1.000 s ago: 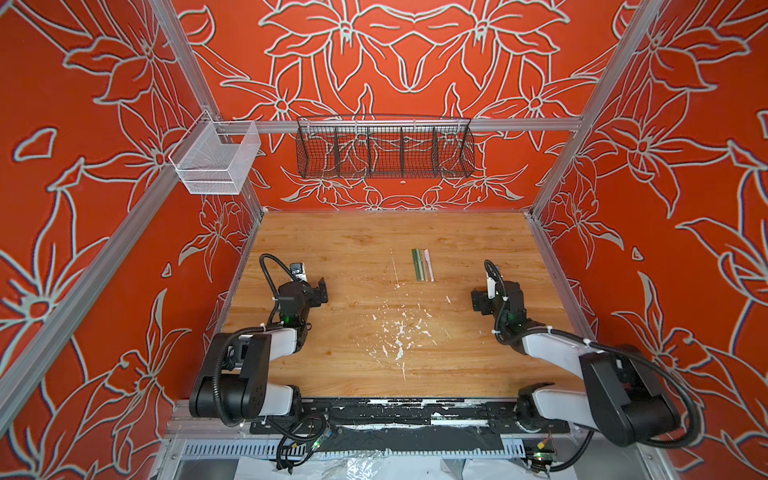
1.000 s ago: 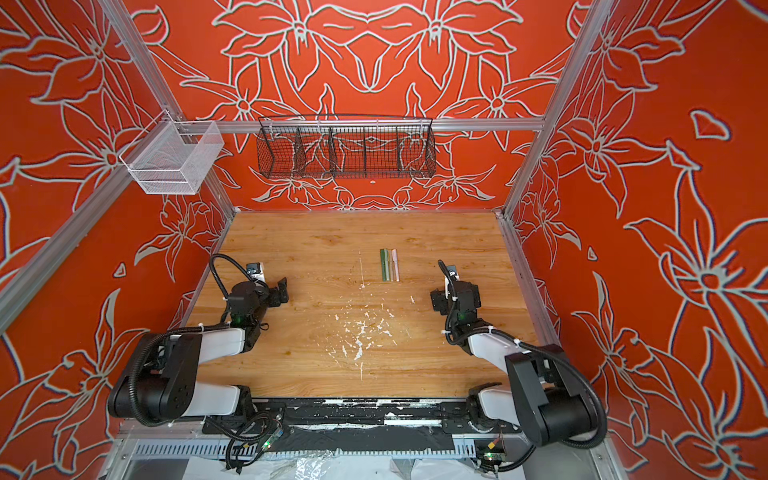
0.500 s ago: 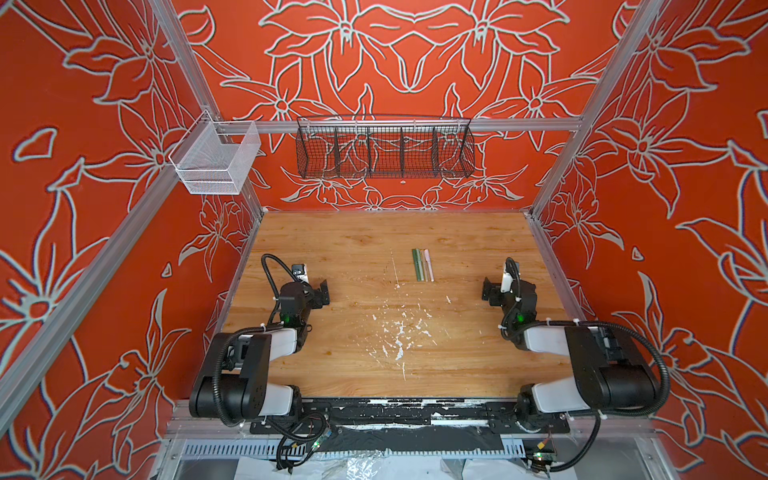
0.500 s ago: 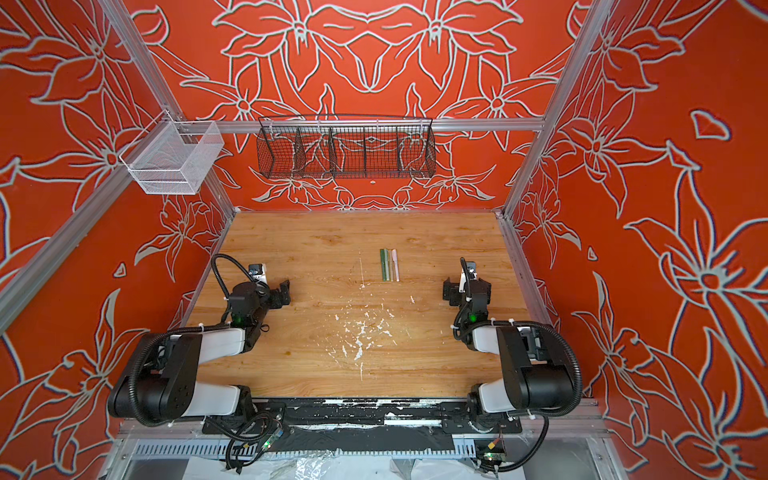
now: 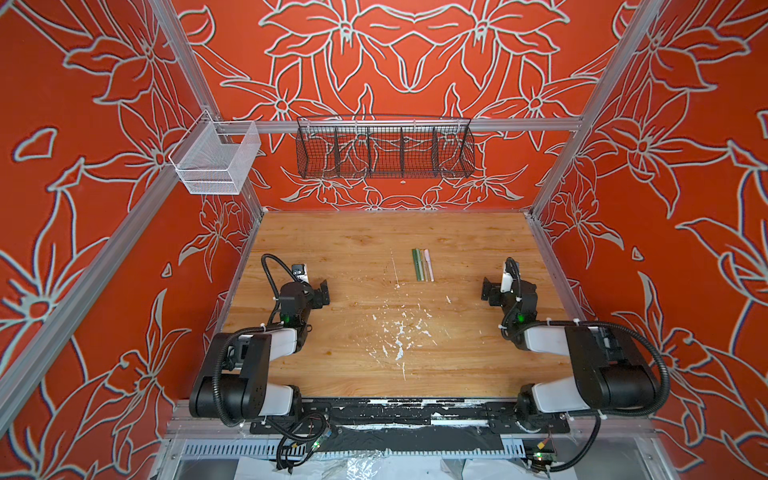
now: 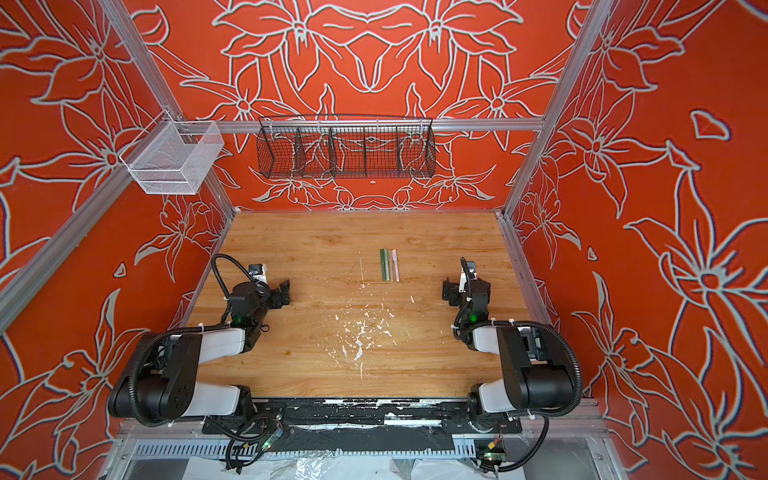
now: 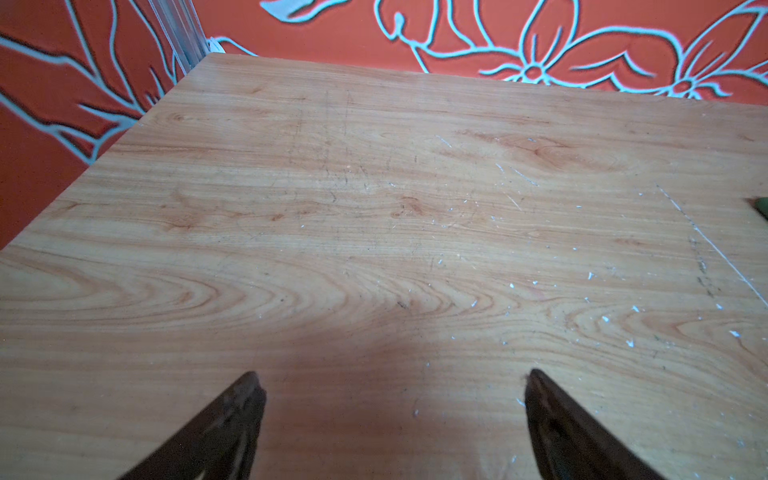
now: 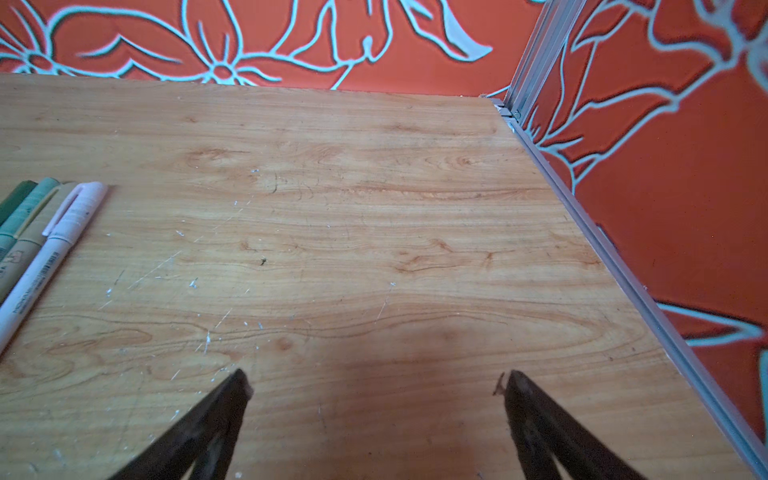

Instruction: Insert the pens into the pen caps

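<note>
Lying side by side in a tight row near the middle of the table [image 5: 353, 374], the four pens [image 5: 423, 264] run lengthwise away from the robot, between the two claws and a little beyond them. The right claw [image 5: 486, 289], wide and empty, is nearer the row than the left claw [image 5: 323, 291], equally wide and empty. The right wrist view shows the pink pen [image 8: 45, 257] with its cap [image 8: 77, 208] seated on the far end, so the capping looks done; any further reach would suit the right claw, closing across the barrels.
</note>
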`<state>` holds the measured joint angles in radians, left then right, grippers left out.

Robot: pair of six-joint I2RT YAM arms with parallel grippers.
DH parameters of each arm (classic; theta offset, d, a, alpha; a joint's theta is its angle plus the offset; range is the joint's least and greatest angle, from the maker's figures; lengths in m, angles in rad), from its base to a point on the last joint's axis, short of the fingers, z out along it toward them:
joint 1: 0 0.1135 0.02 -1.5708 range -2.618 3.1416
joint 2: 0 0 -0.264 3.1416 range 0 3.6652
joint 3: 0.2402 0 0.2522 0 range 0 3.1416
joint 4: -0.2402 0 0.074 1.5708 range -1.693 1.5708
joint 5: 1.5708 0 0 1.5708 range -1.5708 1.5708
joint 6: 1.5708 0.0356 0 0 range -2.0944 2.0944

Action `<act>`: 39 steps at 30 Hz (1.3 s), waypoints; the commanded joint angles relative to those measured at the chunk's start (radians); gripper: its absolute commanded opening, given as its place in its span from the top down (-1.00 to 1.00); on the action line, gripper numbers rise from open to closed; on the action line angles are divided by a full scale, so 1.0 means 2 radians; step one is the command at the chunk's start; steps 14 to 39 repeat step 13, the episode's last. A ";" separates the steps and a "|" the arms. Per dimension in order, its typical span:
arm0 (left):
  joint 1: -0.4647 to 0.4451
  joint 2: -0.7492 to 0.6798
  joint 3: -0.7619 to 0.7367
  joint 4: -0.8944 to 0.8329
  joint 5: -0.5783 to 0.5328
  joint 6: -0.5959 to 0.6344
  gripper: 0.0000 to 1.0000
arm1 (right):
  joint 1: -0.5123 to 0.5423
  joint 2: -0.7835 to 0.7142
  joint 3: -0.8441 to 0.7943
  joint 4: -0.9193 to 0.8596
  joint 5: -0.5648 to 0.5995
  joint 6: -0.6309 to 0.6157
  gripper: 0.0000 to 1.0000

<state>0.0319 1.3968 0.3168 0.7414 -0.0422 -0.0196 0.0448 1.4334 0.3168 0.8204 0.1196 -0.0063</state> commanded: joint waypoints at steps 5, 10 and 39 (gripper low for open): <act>0.002 -0.001 0.000 0.002 0.003 0.001 -0.92 | -0.002 -0.002 -0.003 0.011 -0.006 0.003 -0.95; 0.001 -0.001 0.001 0.000 0.004 0.000 -0.92 | -0.002 -0.002 -0.002 0.011 -0.007 0.003 -0.95; 0.001 -0.001 0.000 0.003 0.003 0.001 -0.92 | -0.002 -0.003 -0.002 0.011 -0.006 0.003 -0.95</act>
